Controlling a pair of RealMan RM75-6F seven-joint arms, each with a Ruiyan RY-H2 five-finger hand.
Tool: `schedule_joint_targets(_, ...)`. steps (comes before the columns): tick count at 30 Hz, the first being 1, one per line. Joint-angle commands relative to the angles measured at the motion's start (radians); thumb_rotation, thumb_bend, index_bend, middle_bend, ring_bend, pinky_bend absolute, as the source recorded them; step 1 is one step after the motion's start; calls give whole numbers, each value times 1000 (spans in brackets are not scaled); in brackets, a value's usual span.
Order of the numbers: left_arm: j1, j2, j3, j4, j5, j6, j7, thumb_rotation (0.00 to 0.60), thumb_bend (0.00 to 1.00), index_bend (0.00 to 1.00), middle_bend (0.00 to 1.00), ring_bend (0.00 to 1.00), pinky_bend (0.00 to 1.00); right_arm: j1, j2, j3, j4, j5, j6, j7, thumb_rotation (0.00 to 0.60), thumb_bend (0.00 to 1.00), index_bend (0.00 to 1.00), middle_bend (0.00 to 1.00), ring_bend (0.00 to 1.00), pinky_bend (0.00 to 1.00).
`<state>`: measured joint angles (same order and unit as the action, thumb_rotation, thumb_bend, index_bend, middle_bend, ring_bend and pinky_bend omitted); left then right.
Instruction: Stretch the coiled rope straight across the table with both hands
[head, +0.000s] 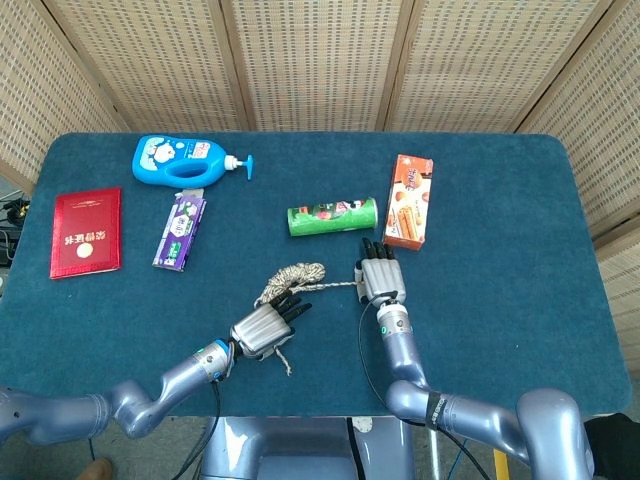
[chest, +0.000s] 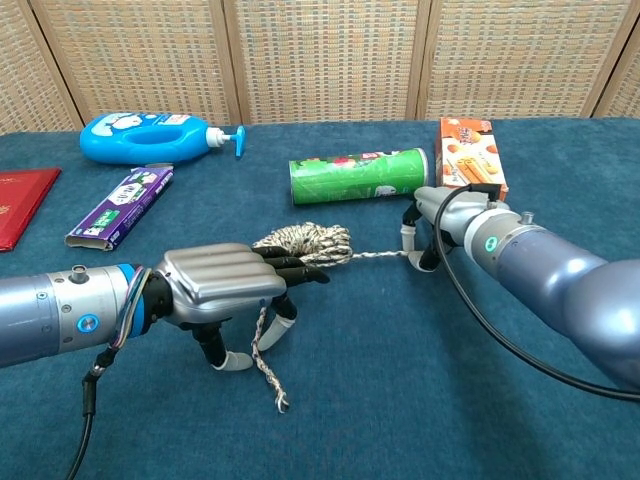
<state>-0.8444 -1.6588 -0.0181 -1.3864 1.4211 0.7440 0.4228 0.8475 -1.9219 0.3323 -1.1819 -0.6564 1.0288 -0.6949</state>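
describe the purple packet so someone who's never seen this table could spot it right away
On the blue table, look to the far left for the blue pump bottle. Just below it, right of the red booklet, lies the purple packet, the only long, slim purple thing there.

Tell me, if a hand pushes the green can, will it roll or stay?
The green can lies on its side, so it probably rolls when pushed across its length. The orange box sits close to its end and might stop it.

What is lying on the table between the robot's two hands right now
In the chest view, the coiled rope lies between the left hand and the right hand, a strand running from the coil to the right hand.
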Motion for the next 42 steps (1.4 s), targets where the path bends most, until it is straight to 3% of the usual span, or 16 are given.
schedule_joint_targets(1, -3, -4, -1, 1, -8, 1, 5, 600, 492, 584, 0, 0, 0, 0, 2, 1, -1, 2, 1, 0, 600, 473, 688, 0, 0, 33)
schedule_joint_targets(15, -11, -13, 6, 5, -22, 2, 10, 600, 497, 589, 0, 0, 0, -1, 6, 1, -1, 5, 2, 3, 600, 474, 688, 0, 0, 33)
schedule_joint_targets(22, -6, -17, 7, 18, -23, 20, 1, 600, 503, 728, 0, 0, 0, -3, 8, -1, -1, -4, 4, 11, 600, 474, 689, 0, 0, 33)
schedule_joint_targets(27, 0, 0, 7, 7, -18, 39, -16, 600, 503, 754, 0, 0, 0, -5, 8, -4, -2, -13, 6, 18, 600, 473, 691, 0, 0, 33)
schedule_joint_targets(34, 50, 114, 41, -43, 28, 112, -114, 600, 503, 774, 0, 0, 0, -12, 25, -9, -7, -53, 30, 29, 600, 474, 694, 0, 0, 33)
schedule_joint_targets(42, 138, 259, 88, 21, 83, 227, -330, 600, 526, 783, 0, 0, 0, -25, 71, -11, -23, -78, 59, 14, 600, 473, 697, 0, 0, 33)
